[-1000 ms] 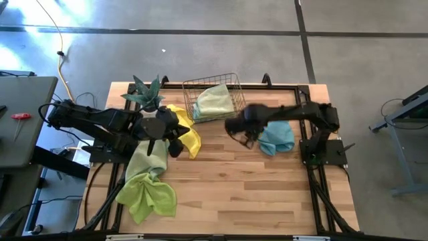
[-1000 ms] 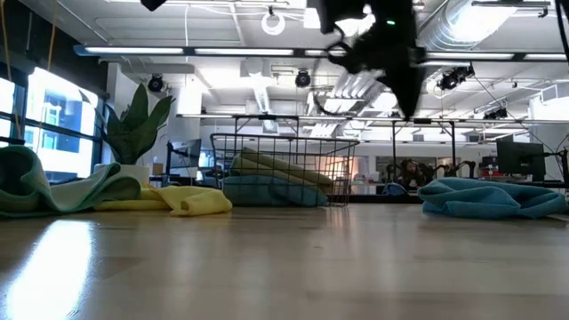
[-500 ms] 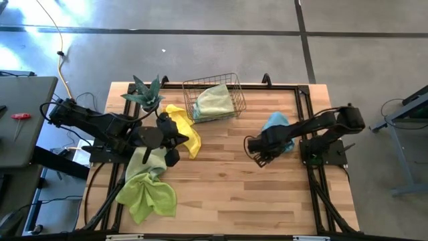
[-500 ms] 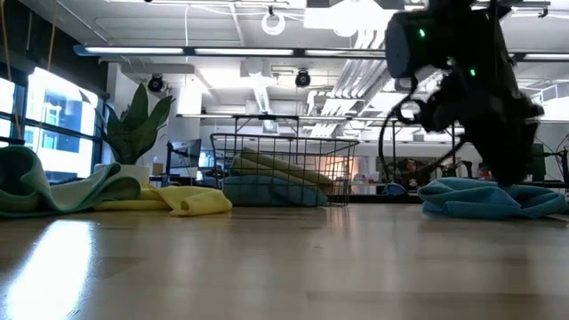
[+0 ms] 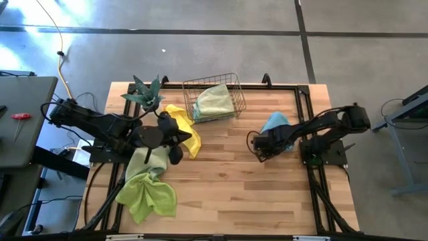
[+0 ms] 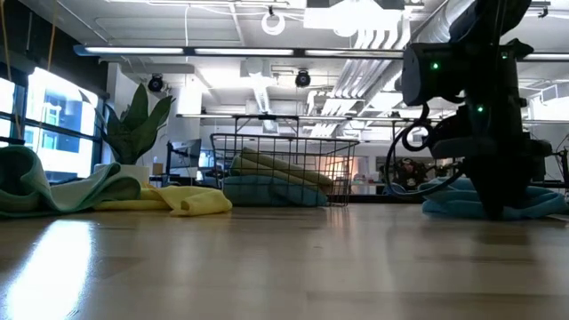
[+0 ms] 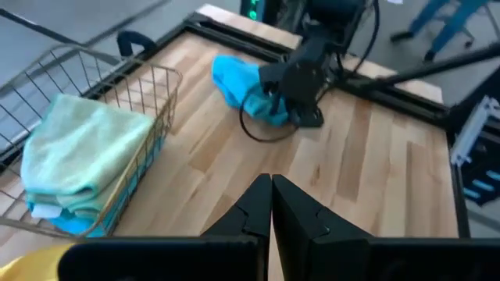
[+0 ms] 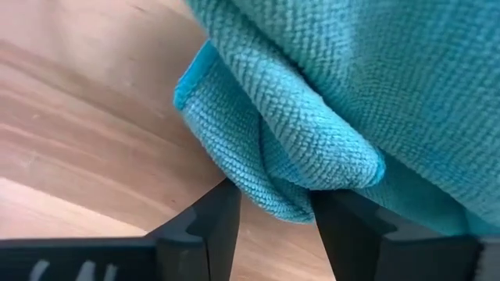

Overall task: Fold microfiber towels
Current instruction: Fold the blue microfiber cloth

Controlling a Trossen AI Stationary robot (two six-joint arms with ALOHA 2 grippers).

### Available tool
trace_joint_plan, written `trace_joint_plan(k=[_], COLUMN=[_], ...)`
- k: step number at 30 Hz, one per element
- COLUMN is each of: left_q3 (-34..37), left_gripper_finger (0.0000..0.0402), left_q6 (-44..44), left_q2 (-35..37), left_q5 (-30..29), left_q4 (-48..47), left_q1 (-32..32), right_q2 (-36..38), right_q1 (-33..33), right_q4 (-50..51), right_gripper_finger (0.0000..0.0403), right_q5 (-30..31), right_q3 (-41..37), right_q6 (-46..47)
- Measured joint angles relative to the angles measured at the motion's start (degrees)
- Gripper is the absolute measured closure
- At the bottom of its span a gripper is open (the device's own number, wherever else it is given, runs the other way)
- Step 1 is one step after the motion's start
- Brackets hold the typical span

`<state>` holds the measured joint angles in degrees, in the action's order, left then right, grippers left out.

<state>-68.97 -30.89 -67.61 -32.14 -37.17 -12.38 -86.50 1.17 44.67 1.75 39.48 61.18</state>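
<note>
The light blue towel [image 5: 275, 122] lies bunched on the table at the right; it also shows in the low view [image 6: 533, 200] and the left wrist view [image 7: 238, 78]. My right gripper [image 5: 262, 148] is down at the towel's left edge, closing on a fold of it [image 8: 273, 211]. My left gripper [image 5: 175, 146] is shut and empty [image 7: 271, 195], above the table beside the yellow towel [image 5: 187, 130]. A sage green towel [image 5: 150, 161] and a lime green towel [image 5: 148, 195] lie at the near left. My right gripper is closing on a thick rolled fold at the light blue towel's left edge [image 8: 269, 183]; the fingers are still well apart. The fingers come from above, pointing down. How many layers, I cannot tell. The rest of the towel lies on the table.
A wire basket [image 5: 212, 100] with folded pale green and blue towels stands at the far middle. A spiky potted plant [image 5: 144, 94] stands at the far left. Bare wood lies between the two arms and toward the near edge.
My right gripper has swung from beside the basket toward the table's right and near side. It has come down onto the left edge of the light blue towel.
</note>
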Motion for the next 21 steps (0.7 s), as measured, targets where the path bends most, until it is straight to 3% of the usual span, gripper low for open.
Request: trace_joint_plan(k=[4, 11, 16, 21], left_q3=[0.0, 0.0, 0.0, 0.0], left_gripper_finger=[0.0399, 0.0399, 0.0399, 0.0399], left_q6=[0.5, 0.6, 0.6, 0.5], left_q2=[-0.5, -1.8, -3.2, -5.4], left_q5=[-2.5, -4.1, -3.1, 2.4], left_q4=[2.2, 4.4, 5.3, 5.3], left_q1=[0.0, 0.0, 0.0, 0.0], right_q2=[-0.1, -0.2, 1.2, 8.6], right_q1=[0.0, 0.1, 0.3, 2.4], right_q4=[-1.0, -1.7, 1.1, 4.6], right_gripper_finger=[0.0279, 0.0393, 0.0394, 0.0399], right_q5=[0.6, 1.4, 0.7, -1.3], right_q3=[-0.1, -0.1, 2.3, 10.4], right_q6=[-1.3, -4.1, -7.1, -10.9])
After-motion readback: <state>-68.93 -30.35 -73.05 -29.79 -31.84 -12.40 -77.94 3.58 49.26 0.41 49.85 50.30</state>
